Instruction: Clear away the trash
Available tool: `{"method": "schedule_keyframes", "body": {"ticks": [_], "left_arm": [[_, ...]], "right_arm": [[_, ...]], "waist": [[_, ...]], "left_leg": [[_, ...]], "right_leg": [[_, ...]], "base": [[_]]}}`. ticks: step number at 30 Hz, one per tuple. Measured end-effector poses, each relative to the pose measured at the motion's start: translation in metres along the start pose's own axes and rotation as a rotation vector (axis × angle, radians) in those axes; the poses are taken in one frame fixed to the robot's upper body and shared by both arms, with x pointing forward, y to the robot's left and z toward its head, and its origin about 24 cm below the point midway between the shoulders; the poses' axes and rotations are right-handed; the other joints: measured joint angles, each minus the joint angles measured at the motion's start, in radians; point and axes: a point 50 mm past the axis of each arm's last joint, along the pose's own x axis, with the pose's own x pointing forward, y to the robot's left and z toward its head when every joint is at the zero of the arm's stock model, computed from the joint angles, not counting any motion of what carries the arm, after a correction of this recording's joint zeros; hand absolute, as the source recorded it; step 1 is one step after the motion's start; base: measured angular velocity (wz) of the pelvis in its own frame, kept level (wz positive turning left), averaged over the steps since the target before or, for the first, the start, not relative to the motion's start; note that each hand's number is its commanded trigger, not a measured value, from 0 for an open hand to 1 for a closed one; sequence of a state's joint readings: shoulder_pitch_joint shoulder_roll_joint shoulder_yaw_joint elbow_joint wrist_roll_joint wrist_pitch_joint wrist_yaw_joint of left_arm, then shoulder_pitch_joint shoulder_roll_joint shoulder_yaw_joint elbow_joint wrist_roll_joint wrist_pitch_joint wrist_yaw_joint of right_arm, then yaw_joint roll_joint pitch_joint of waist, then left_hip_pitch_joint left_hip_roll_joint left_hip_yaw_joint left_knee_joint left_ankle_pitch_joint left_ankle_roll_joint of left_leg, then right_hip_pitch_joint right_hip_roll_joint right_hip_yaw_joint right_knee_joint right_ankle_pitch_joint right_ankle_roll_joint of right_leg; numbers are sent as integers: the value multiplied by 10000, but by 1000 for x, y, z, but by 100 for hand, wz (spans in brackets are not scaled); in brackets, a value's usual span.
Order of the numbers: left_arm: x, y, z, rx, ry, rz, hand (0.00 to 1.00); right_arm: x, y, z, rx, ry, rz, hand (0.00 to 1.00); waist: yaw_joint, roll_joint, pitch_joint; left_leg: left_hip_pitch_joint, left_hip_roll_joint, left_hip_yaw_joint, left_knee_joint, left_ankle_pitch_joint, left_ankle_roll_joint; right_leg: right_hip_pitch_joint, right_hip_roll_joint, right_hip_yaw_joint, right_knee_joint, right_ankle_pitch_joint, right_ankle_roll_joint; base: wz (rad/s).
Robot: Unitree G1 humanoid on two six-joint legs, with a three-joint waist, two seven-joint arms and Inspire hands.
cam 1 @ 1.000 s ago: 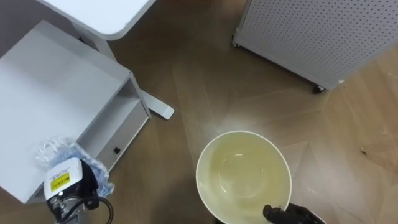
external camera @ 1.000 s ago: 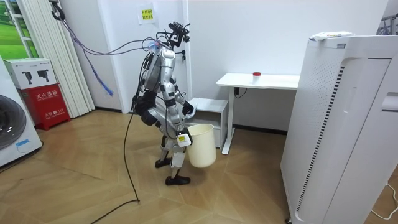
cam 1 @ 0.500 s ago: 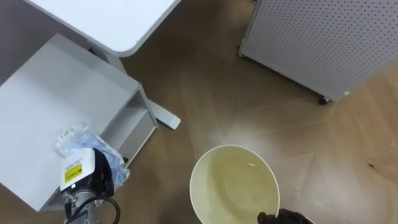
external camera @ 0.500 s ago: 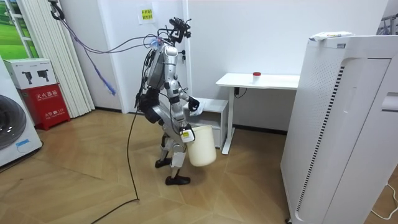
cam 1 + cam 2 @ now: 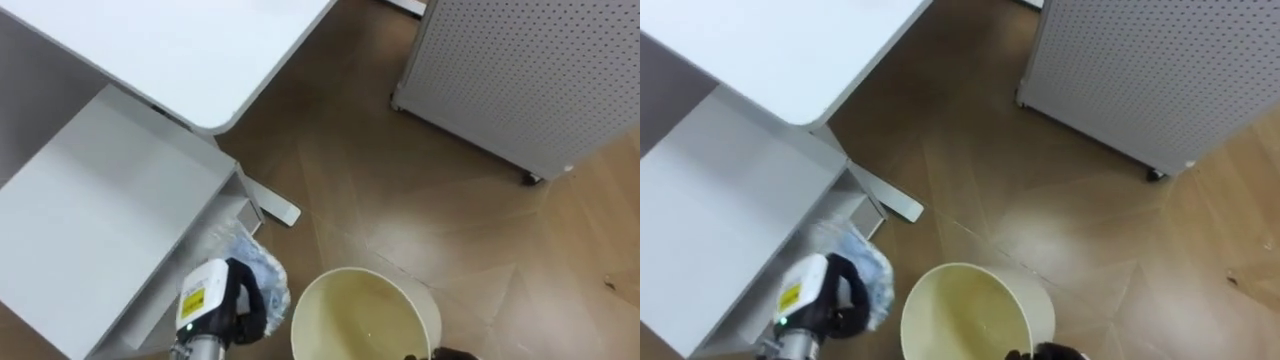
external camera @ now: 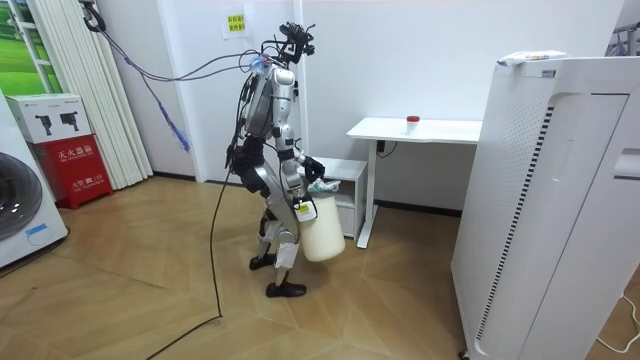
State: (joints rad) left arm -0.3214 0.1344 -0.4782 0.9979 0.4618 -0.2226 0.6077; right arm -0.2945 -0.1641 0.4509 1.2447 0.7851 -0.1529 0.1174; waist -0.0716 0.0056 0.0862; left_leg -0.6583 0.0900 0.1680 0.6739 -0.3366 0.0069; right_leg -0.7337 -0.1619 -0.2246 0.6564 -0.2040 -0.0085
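Wood floor (image 5: 400, 190) bears white desk (image 5: 180, 50); low cabinet (image 5: 100, 210); perforated unit (image 5: 520, 70).

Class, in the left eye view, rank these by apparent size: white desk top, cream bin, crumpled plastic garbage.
1. white desk top
2. cream bin, though partly cut off below
3. crumpled plastic garbage

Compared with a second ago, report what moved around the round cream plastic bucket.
The left hand, shut on the crumpled clear-and-blue plastic bag, swung from over the low white cabinet to beside the rim of the bucket. Nothing was let go. The right hand stays at the rim; the bag is not yet in.
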Motion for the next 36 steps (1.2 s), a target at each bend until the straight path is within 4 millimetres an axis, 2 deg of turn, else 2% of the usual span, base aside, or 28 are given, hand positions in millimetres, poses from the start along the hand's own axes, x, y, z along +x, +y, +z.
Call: {"method": "schedule_keyframes", "body": {"ticks": [3,4,9,11,15,16,17,18,26,36], "left_arm": [[-8,-14,6,-126,-333,-876,100],[-11,-19,7,-253,-362,-1204,100],[-23,-40,12,-1225,-35,-2906,100],[-32,-51,12,-1606,153,-3938,100],[-41,-62,12,-1847,206,-5349,100],[-43,-65,13,-2014,245,-5731,79],[-43,-66,13,-2136,281,-5912,51],[-45,-68,15,-2331,322,-6283,0],[-55,-78,14,-2792,539,-7950,0],[-54,-77,19,-2924,314,-8186,0]], "right_arm": [[0,1,-1,198,16,129,100],[0,1,-3,322,64,126,100],[-2,0,-13,356,415,84,100],[-4,-1,-19,315,590,141,100],[-4,0,-19,341,575,311,100],[-4,1,-19,317,565,377,100],[-4,2,-19,318,570,390,100],[-4,2,-20,312,592,410,100],[-3,6,-20,56,636,596,100],[-3,8,-20,124,587,693,100]], "waist": [[4,-16,-115],[-14,-50,-178],[-37,-87,-240],[-49,-185,-310],[-51,-242,-324],[-53,-243,-324],[-59,-244,-324],[-60,-246,-326],[-52,-250,-324],[-55,-247,-326]], "left_leg": [[117,-37,146,-84,30,44],[182,-90,167,-159,78,53],[669,-123,213,-398,217,78],[789,-172,280,-590,337,142],[749,-140,355,-631,428,182],[730,-143,365,-644,451,185],[721,-143,364,-643,457,189],[716,-143,362,-643,466,200],[704,-158,362,-729,501,227],[562,-134,331,-746,501,225]], "right_leg": [[19,-89,-21,20,5,3],[36,-122,12,26,20,14],[540,-75,49,-365,208,38],[589,-114,178,-431,283,99],[582,-90,165,-644,531,64],[582,-73,161,-722,602,50],[580,-73,160,-731,623,55],[581,-73,166,-748,646,67],[612,-60,128,-892,728,83],[558,34,111,-1008,759,114]], "base": [[-6],[0],[-3],[2],[-7],[-8],[-4],[0],[0],[0]]}}
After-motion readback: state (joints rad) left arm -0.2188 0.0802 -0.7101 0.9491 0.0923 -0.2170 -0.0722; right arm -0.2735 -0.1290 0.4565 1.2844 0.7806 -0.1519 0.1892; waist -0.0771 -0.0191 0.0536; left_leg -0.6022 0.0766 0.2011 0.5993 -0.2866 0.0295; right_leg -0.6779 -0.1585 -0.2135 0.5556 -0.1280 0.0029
